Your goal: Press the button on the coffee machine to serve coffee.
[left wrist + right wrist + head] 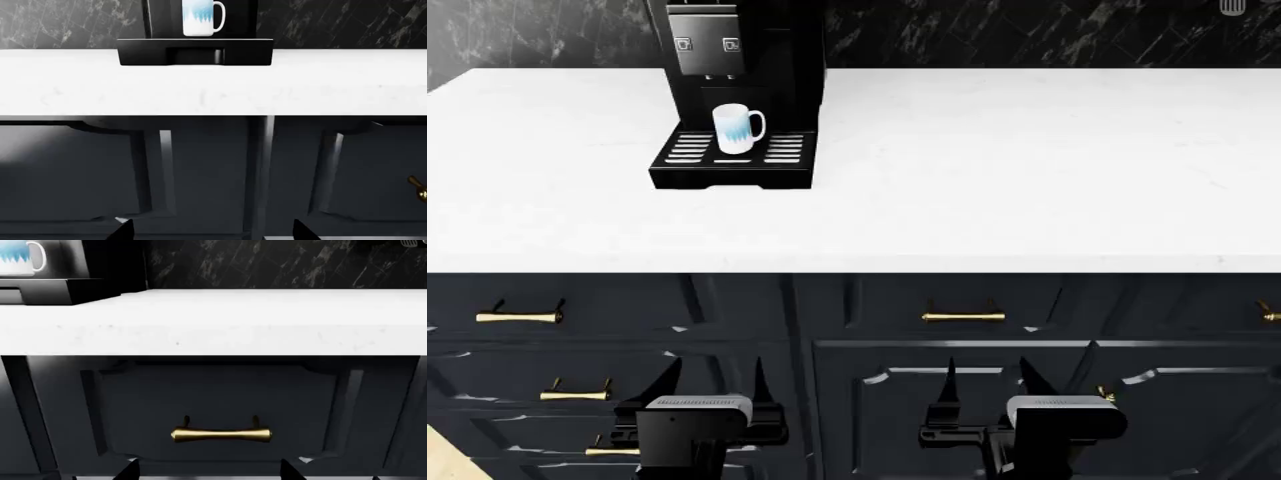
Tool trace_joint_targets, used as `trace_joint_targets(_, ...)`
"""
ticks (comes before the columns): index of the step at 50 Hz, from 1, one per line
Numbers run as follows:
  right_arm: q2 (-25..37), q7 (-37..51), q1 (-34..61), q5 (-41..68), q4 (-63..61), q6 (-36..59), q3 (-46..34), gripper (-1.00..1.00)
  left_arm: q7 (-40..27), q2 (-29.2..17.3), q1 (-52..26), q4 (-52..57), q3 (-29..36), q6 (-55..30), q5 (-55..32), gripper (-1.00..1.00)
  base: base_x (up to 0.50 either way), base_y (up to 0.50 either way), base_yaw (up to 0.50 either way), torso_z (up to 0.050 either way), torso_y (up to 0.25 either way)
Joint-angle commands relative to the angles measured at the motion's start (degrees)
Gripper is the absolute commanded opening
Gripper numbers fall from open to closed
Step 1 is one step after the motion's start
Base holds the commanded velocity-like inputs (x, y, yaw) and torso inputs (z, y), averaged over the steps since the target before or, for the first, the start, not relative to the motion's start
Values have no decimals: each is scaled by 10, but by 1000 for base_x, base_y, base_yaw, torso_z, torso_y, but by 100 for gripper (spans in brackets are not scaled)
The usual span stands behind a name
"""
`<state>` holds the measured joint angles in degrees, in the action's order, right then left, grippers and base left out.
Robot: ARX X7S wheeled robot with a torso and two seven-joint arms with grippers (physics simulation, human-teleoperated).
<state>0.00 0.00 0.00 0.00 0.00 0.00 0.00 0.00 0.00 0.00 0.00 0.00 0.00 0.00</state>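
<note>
Coffee machine (741, 70) stands at the back left of the white desk (1001, 170), against the dark marbled wall, with a white-and-blue mug (738, 128) already seated on its slotted drip tray (733, 158). Two small square buttons (707, 44) sit side by side on the panel above the mug, high on the machine's front face.

Both arms hang low in front of the dark cabinet drawers, well below the desk edge and well apart from the machine. The left claw (711, 385) has its fingers spread with nothing between them; the right claw (1017, 382) likewise stands spread and empty. The left wrist view looks straight at the tray and mug, so that arm seems the better placed for the reach.

Nothing of the press has begun, I judge. The risks ahead come from the climb: an arm rising straight up could catch the desk's overhang or a brass drawer handle (962, 317). Coming in too low over the tray could knock the mug off its spot. The buttons are small and close together, so a spread claw could strike both, or the wrong one.
</note>
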Motion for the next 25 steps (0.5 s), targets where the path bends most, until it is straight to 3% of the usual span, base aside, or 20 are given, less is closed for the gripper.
trace_joint_targets(1,9,12,0,8,-1,0,-11,100,-10,-9,0,0,10,0,-9,100,0,0,0,0,0)
trace_joint_targets(18,34,44,2,27,-5,5,-39,100,-38,-33,-1,-1,38,4,-34,100,0,0,0,0,0)
trace_joint_targets(25,41,48,3,31,-3,3,-48,100,-44,-39,-2,-1,45,4,-41,100,0,482,0,0,0)
